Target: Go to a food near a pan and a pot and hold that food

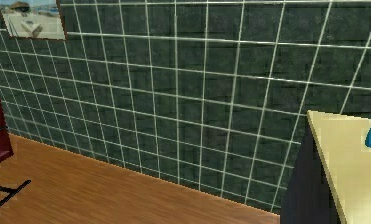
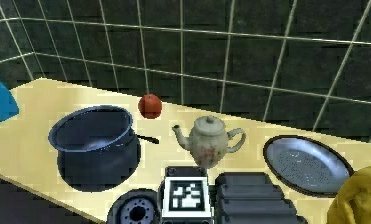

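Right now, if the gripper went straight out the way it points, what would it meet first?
Likely the cream teapot, which stands just beyond the gripper on the pale yellow counter. Depth and height are unclear, so it might pass beside it.

pot (image 2: 91,145): dark blue, deep, standing upright
red round food (image 2: 150,105): sitting just behind the pot
pan (image 2: 308,163): grey, shallow, lying flat, well apart rightward

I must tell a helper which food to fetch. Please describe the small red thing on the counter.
Find the pale yellow counter under the tiled wall. Between the dark blue pot and the cream teapot, nearer the wall, lies a small ball. It alone is red.
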Motion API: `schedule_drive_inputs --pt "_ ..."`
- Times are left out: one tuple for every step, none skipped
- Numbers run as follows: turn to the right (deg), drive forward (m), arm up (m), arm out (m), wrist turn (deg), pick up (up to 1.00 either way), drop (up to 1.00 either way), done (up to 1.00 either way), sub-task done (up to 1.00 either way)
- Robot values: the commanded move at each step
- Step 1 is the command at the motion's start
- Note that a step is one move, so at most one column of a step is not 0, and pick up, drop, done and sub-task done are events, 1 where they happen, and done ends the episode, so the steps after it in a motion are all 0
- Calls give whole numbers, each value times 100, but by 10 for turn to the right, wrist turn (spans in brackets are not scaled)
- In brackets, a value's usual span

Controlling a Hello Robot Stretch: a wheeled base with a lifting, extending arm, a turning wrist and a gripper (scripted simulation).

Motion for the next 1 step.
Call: schedule_drive_inputs --pt "0 0 0 44 0 0 0 0 0"
